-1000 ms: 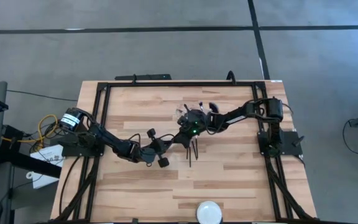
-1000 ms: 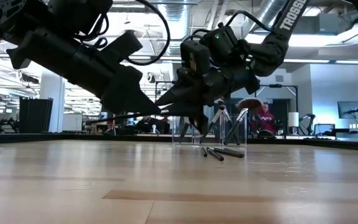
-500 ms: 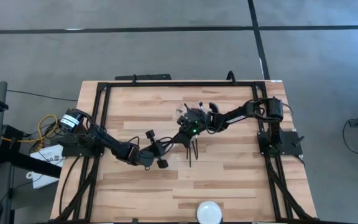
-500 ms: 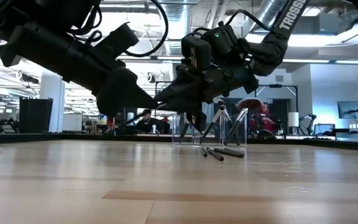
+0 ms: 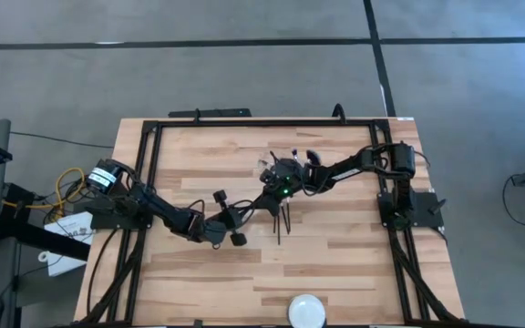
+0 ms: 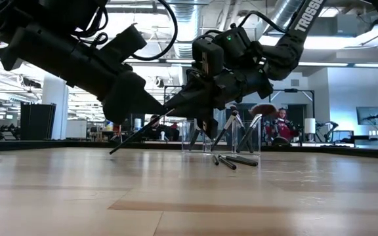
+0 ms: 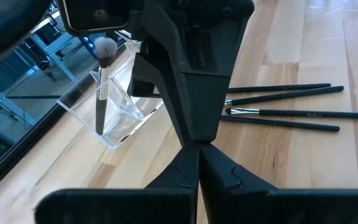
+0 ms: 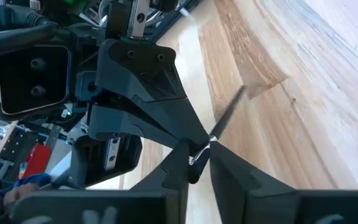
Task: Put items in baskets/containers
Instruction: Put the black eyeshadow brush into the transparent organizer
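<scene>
My right gripper is shut on a slim dark makeup brush above the table's middle. My left gripper is shut, and its tips point at the right gripper's tips, almost meeting them. The clear container stands behind them on the far side. Several brushes stand in it, among them a reddish fan head. Several more brushes lie flat on the wood. My right gripper pinches the brush at its silver ferrule between the ends of its two fingers. The fingers slant down from the table's right. The brush is lifted clear. Its dark handle slants down past my left gripper, with the free end just above the table.
A white round disc lies at the table's near edge. A black frame runs round the table. Bare wood spreads on the near side of both grippers. People and desks show in the room beyond.
The brush has tipped. A second ago it lay nearly level between the two grippers. Now its free end has swung down toward the table while the ferrule end stays in my right gripper. My left gripper has risen slightly.
</scene>
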{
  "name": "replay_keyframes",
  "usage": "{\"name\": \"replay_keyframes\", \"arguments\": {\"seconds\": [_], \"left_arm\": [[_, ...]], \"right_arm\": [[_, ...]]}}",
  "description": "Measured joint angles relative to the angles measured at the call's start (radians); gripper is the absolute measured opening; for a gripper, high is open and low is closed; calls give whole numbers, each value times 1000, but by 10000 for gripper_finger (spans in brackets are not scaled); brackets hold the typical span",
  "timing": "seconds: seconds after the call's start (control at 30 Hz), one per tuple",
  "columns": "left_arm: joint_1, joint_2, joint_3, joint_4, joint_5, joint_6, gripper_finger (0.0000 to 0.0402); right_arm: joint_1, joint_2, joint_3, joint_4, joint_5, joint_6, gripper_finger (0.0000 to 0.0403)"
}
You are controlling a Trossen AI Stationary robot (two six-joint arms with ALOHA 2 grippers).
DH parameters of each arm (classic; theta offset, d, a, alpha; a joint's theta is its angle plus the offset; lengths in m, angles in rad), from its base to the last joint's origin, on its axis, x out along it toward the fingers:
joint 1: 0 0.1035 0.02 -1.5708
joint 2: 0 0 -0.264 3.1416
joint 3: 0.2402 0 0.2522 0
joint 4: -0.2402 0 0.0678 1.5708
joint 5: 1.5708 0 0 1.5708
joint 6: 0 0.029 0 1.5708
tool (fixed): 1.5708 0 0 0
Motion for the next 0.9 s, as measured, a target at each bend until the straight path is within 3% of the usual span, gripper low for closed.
{"name": "replay_keyframes", "arguments": {"seconds": [0.17,0.57,0.73,0.9], "left_arm": [[0,0,0,-7,16,-4,5],[-4,-16,1,7,5,-9,5],[-30,-163,3,-16,1,-26,5],[-28,-338,2,-93,1,-27,5]], "right_arm": [[0,1,-2,-10,3,-36,7],[-18,-12,-2,-90,51,-82,2],[-19,-98,-3,-216,85,-154,2],[-13,-305,14,-397,192,-269,1]]}}
